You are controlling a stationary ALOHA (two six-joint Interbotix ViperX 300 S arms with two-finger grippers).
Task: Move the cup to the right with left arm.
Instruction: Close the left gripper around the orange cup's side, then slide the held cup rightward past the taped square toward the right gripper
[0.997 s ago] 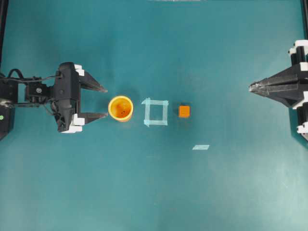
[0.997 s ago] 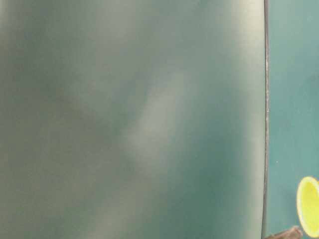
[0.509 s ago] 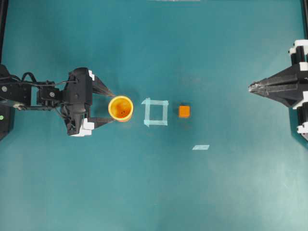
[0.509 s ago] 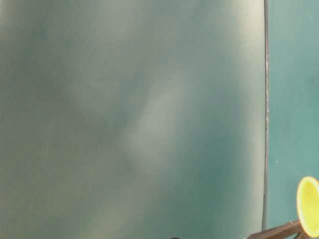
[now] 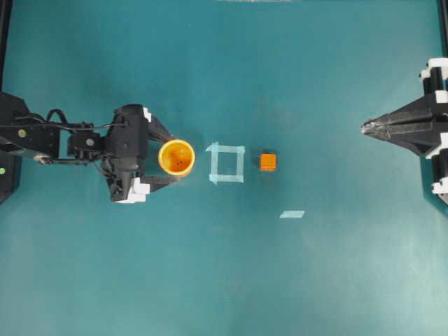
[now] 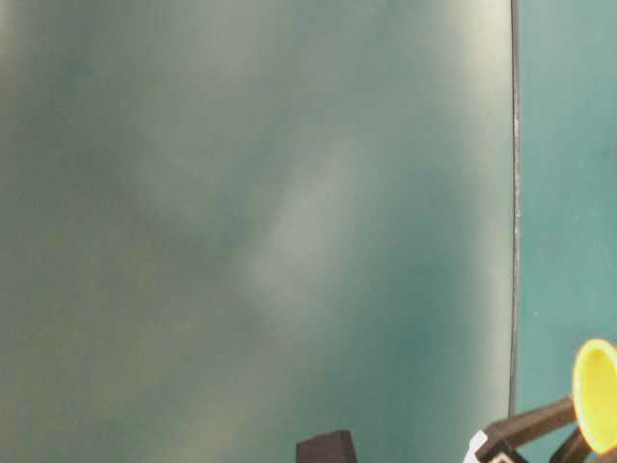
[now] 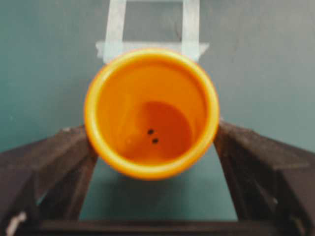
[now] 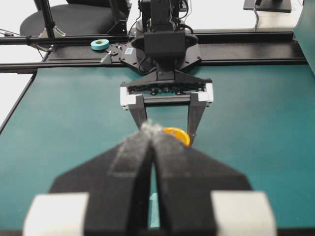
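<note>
The cup (image 5: 176,156) stood upright on the tabletop (image 5: 224,273), just left of the tape square (image 5: 227,163). The left pincer (image 5: 170,157) straddled it, spread and not yet clamped. Probably light, rigid, slick plastic; grip opposite walls gently.

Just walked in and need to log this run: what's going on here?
The left gripper has its open fingers on either side of the orange cup, which stands upright on the green table; they are not visibly clamped. A taped square and a small orange cube lie to the cup's right. The right gripper sits shut at the far right edge.
</note>
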